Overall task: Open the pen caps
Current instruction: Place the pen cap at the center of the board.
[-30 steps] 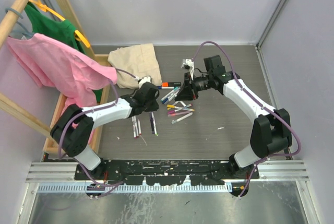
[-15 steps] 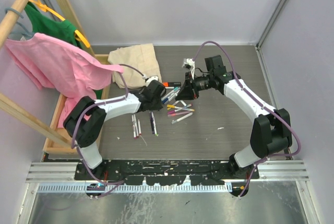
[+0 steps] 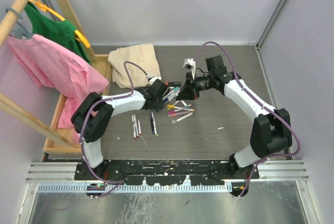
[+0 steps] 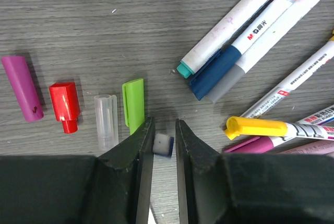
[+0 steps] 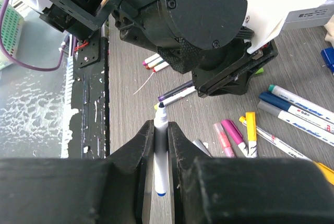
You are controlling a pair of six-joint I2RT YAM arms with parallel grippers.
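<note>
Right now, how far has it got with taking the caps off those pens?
Partway. Done: purple cap, red cap, clear cap and green cap lie loose. In hand: the right fingers grip an uncapped pen, and a blue cap sits between the slightly parted left fingers. Left: several pens, like the yellow-capped pen, are capped.

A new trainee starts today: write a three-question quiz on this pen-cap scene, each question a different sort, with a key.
1. True or false: the thin white-barrelled marker pen gripped by the right end effector has its cap on.
2. The small plastic cap between the left end effector's fingers is: A red, B dark blue, C yellow.
3. How many loose caps lie in a row beside it in the left wrist view?
Key: 1 false, its dark tip is bare. 2 B. 3 four: purple cylindrical cap, red cap, clear cap, green clipped cap.
</note>
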